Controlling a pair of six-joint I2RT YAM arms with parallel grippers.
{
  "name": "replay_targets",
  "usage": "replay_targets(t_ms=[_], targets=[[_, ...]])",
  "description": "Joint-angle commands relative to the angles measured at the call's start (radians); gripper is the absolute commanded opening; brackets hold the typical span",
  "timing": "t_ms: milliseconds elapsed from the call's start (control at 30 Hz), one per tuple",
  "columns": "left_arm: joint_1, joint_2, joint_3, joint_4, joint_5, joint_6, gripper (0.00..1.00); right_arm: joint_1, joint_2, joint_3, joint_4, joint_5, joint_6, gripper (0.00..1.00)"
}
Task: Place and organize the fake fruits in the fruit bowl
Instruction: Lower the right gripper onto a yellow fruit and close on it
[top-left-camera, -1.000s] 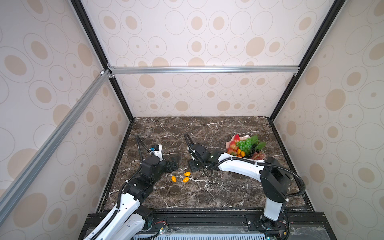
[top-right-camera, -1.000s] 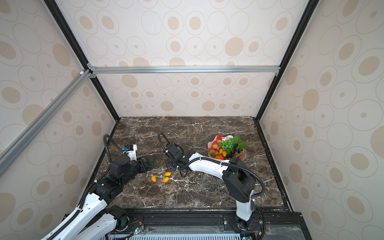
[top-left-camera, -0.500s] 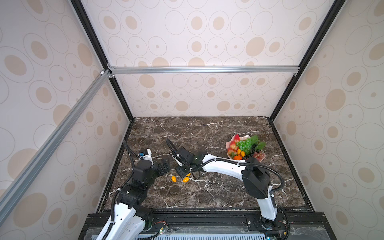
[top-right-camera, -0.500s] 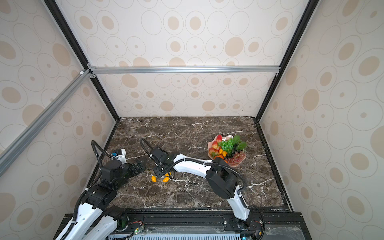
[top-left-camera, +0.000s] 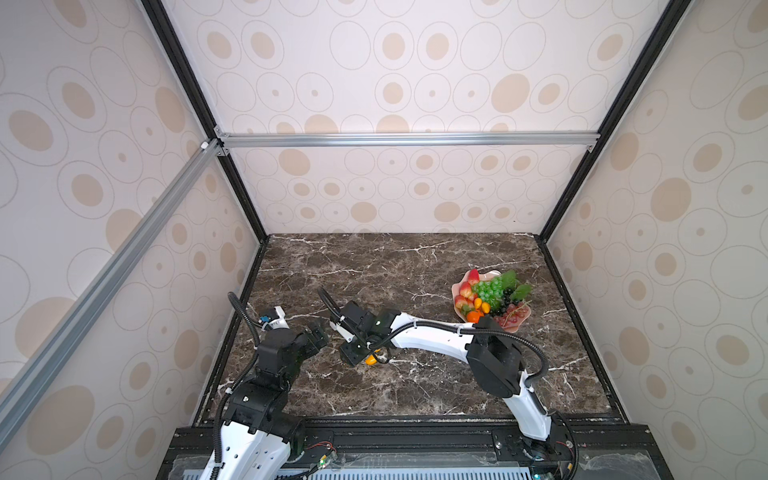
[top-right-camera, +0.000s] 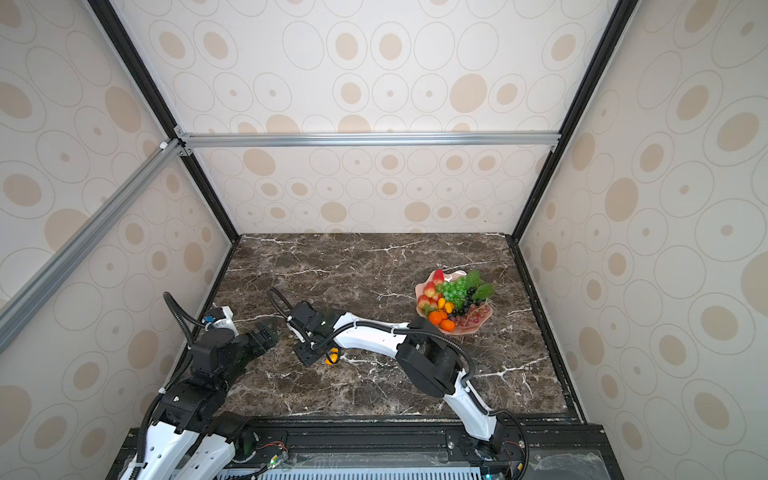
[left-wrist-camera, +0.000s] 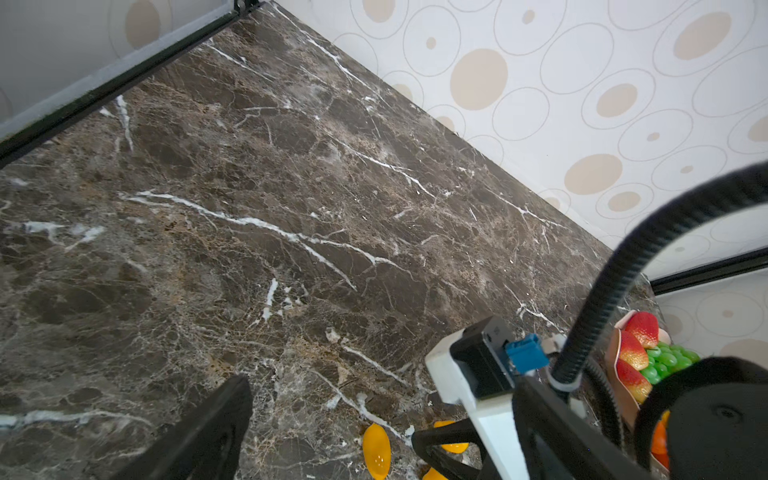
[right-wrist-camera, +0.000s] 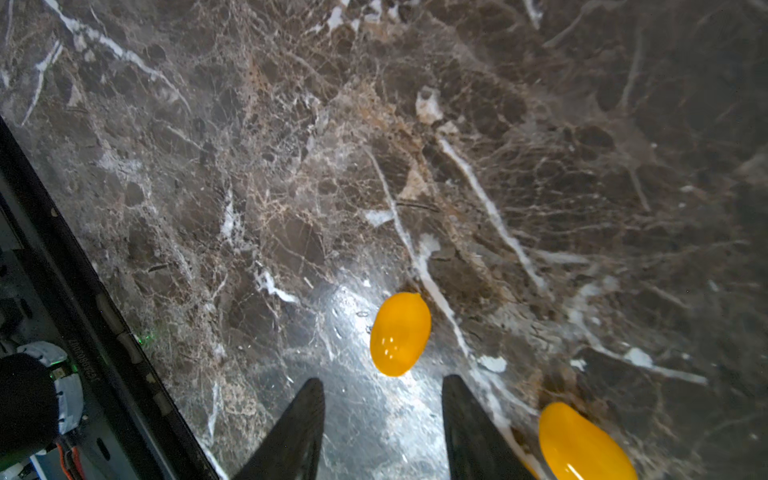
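Comparing with a second ago, my right pincer (right-wrist-camera: 382, 386) has swung from mid-surface (top-left-camera: 395, 270) toward 7 o'clock, while the left pincer (top-left-camera: 318, 336) pulled back, jaws wide and empty. The right jaws stand parted, gripping nothing; a yellow oval fruit (right-wrist-camera: 400, 333) lies just beyond their tips, untouched, a second oval fruit (right-wrist-camera: 582, 444) beside one finger. The fruit bowl (top-left-camera: 514, 327), piled with fruit, sits at 3 o'clock

Item: test enclosure. Walls (top-left-camera: 415, 75) are being covered by cream wallpaper printed with beige ovals and rings. Panels are being framed by black corner posts (top-left-camera: 199, 108) and braced by silver aluminium rails (top-left-camera: 407, 139). Floor is being formed by a dark brown marble slab (top-left-camera: 395, 266), white-veined; a bright glare (right-wrist-camera: 353, 307) is being reflected off it.
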Motion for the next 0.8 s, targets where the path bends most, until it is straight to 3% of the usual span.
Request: replay_targets(t_ms=[0,767], targets=[[0.009,-0.008,0.037,-0.026,-0.036,-0.024,0.99,0.009,0.042,0.046,-0.042,0.003,-0.004,0.48],[0.01,0.0,0.026,0.008,-0.002,0.006,0.99,0.014,0.156,0.135,-0.098,0.098,-0.024,0.43]])
